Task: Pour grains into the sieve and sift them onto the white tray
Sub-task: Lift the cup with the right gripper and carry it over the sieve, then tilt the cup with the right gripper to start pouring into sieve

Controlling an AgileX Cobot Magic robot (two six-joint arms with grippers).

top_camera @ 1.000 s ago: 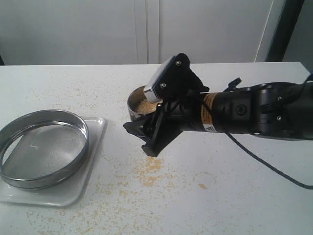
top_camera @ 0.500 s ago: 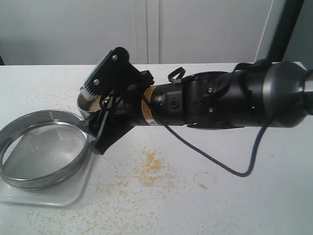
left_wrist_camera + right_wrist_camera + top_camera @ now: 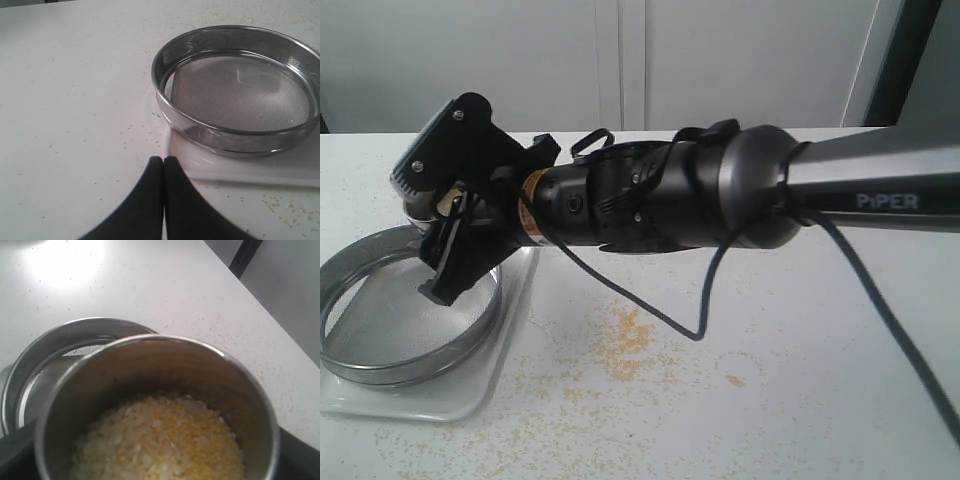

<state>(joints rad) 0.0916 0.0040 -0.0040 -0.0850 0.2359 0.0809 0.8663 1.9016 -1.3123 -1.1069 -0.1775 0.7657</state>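
Grains (image 3: 160,440) fill the steel cup (image 3: 150,365) clamped in the right gripper (image 3: 436,215) above the sieve (image 3: 405,367), while the left gripper (image 3: 163,161) sits pinched together.

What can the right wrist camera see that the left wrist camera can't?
Only the right wrist view shows the small round steel cup with yellowish-beige grains inside. Only the left wrist view shows the shallow white rectangular tray and that arm's shut black jaws. Both show the wide round steel sieve with its grey mesh, and the speckled white table.
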